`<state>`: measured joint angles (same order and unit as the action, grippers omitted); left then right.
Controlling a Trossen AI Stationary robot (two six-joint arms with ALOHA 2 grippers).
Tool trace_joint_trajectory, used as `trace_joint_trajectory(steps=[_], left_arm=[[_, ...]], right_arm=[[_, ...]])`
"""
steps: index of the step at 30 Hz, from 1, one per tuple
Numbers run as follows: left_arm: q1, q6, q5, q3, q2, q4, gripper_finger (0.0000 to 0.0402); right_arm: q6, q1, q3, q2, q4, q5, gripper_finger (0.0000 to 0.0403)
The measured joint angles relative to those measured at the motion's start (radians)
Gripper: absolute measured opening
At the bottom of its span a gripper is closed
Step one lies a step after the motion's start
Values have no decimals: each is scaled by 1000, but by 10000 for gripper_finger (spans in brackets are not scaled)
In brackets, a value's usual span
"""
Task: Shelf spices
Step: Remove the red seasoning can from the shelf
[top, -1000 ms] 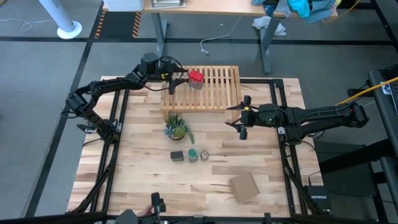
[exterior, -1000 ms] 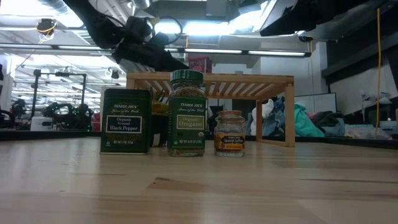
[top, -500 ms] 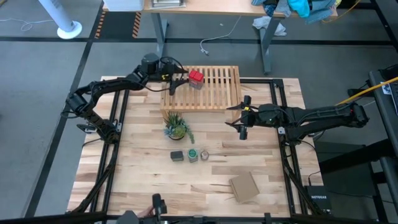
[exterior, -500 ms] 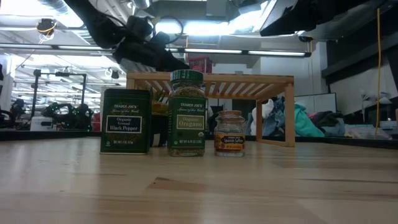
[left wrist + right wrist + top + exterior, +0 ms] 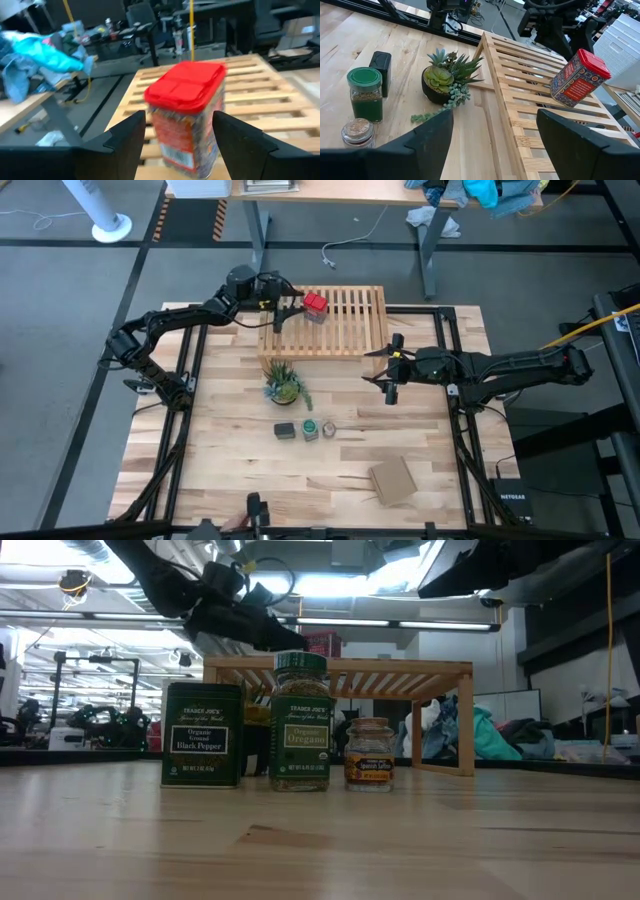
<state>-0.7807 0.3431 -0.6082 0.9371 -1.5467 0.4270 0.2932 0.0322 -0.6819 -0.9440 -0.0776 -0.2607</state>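
The shelf (image 5: 345, 320), a low slatted wooden rack, stands at the table's far middle. Over its left part is the red tin (image 5: 316, 304) (image 5: 580, 77), upright, with my left gripper (image 5: 303, 308) part open before it. The dark tin (image 5: 286, 430), the green-capped jar (image 5: 310, 428) and the small brownish jar (image 5: 329, 428) stand upright in a row on the tabletop, nearer than the shelf. My right gripper (image 5: 387, 370) hangs open above the table, just right of the shelf's near right corner, with nothing between its fingers. My left gripper has the red tin ahead of its two open fingers (image 5: 127, 140), not yet gripped. The fingers come nearly level from the table's left. The tin stands upright on the slats, lid up.
A small potted succulent (image 5: 284, 385) stands in front of the shelf's left leg. A flat brown cardboard piece (image 5: 392, 480) lies near the table's front right. The shelf's right part (image 5: 365, 310) carries nothing.
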Motion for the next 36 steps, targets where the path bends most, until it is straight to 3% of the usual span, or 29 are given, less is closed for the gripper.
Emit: trace_joint_trajectory(steps=[12, 28, 36], left_arm=[[-4, 16, -18, 0, 0, 35, 289], [0, -26, -113, 127, -155, 29, 290], [27, -40, -125, 132, -190, 21, 287]], right_arm=[[0, 0, 0, 0, 0, 0, 292], [0, 0, 0, 0, 0, 0, 292], [0, 0, 0, 0, 0, 0, 292]])
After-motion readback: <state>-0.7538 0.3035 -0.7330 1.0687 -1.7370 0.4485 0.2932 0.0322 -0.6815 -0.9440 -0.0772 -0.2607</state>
